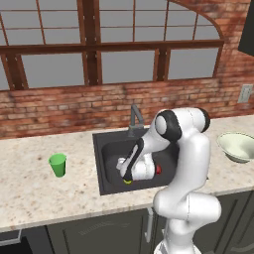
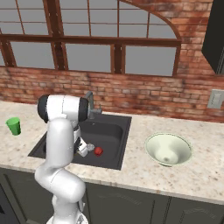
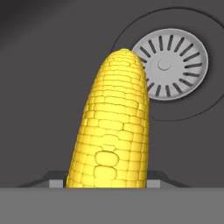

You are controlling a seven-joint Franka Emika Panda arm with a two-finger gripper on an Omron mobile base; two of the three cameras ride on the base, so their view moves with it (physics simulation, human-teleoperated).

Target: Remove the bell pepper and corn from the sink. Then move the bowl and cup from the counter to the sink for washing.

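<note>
The first step is in hand: clearing the sink, with the corn as the present target. The gripper is down inside the sink, at its front, and the hand view shows the corn rising from between the finger tips toward the drain. The jaws look closed on the corn, standing partly apart at the cob's width, so I judge it gripped, though the contact itself is hidden at the bottom of that view. The pepper lies on the sink floor just beside the gripper, untouched. The cup stands on the counter left of the sink, the bowl right of it. Next calls for a straight lift clear of the sink's front wall, then setting the corn on the counter.
</note>
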